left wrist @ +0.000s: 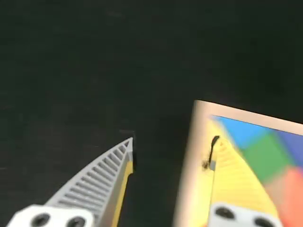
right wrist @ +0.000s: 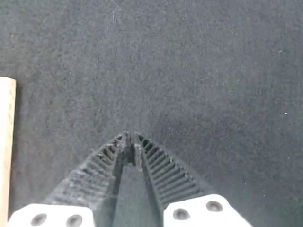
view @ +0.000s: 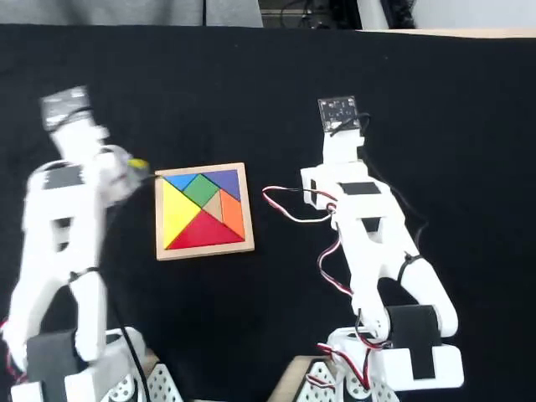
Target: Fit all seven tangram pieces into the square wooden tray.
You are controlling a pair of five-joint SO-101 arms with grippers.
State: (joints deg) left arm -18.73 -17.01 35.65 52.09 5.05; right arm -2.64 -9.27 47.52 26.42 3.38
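The square wooden tray (view: pixel 201 253) lies on the black cloth between the arms. It holds the yellow (view: pixel 176 213), red (view: pixel 205 230), orange (view: pixel 233 213), green (view: pixel 199 189), blue (view: pixel 177 179), purple (view: pixel 226 180) and tan (view: pixel 215 204) pieces, lying flat. My left gripper (left wrist: pixel 173 142) is open and straddles the tray's rim (left wrist: pixel 189 156): one finger hangs over the yellow piece (left wrist: pixel 236 175), the other over the cloth. In the high view the left gripper (view: pixel 141 170) is at the tray's far left corner. My right gripper (right wrist: pixel 129 138) is shut on nothing, above bare cloth.
The right arm (view: pixel 352 197) stands to the right of the tray, with a red and white cable (view: pixel 289 209) looping toward it. A strip of the tray's edge (right wrist: pixel 5 142) shows in the right wrist view. Black cloth covers the table all around.
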